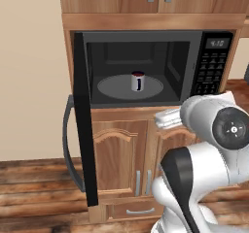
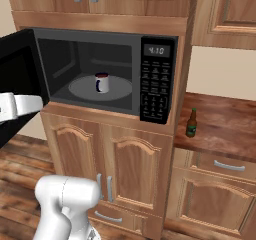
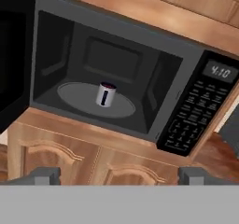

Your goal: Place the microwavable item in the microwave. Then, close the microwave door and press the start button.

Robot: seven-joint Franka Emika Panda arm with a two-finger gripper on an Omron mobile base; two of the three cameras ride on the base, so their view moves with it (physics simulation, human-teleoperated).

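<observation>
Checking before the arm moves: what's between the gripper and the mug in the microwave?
Nothing: in the hand view the open gripper looks straight at the mug on the turntable, microwave door swung aside.

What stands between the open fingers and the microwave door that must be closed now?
Nothing visible does. The mug sits on the turntable, well inside the microwave. The microwave door is swung wide open; the gripper hangs in front.
</observation>
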